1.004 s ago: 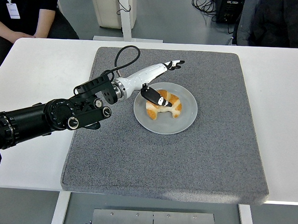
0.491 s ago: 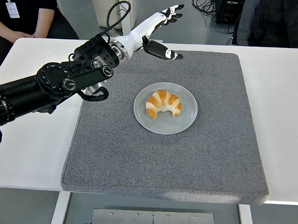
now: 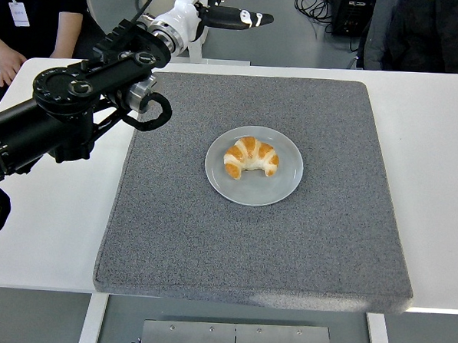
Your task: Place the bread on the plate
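One bread on one plate, one robot hand raised, empty

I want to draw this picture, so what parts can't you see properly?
- Left hand, head view: the fingers run off the top edge, only the thumb shows fully.
- Croissant on the plate: its underside is hidden.
- Person, top left: cut off by the frame.
- Right arm: out of view.
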### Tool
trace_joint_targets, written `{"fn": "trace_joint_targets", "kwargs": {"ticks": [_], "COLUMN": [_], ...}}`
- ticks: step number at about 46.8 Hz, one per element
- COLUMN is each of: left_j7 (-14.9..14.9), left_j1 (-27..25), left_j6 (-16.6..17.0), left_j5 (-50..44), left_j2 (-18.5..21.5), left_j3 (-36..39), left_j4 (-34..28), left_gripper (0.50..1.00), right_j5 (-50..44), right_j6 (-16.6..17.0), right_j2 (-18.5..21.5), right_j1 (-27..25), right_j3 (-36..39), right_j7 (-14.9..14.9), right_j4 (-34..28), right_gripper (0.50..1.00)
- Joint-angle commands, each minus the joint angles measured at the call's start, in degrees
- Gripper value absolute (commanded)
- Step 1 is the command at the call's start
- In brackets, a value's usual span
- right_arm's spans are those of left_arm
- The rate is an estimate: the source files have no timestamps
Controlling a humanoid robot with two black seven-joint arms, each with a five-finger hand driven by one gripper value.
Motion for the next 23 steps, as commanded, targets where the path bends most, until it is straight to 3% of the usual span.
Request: {"fn": "trace_joint_targets", "kwargs": {"ticks": [1,16,23], "left_j7": [1.94,2.65,2.65], "left_j1": [0.09,7.38,10.55], "left_j6": [-1.37,-11.04,-12.8], "left_j5": [-3.65,-6.65,-6.65], "left_j2": [1.24,5.02,5.37], "left_j3": [-2.07,-15.07,-19.56], "left_j4": [-0.01,0.08,0.08], "left_gripper": [0.964,0.965,0.963], "right_j5": [0.0,0.0,0.0], "right_j6": [0.02,0.02,0.02], "right_j2": [0.0,0.0,0.0], "right_j1": [0.0,0.0,0.0], "right_j3": [0.0,0.09,0.09], "right_j7": [0.01,0.01,0.01], "right_j4": [0.0,0.0,0.0], "right_gripper": [1.0,1.0,1.0]}}
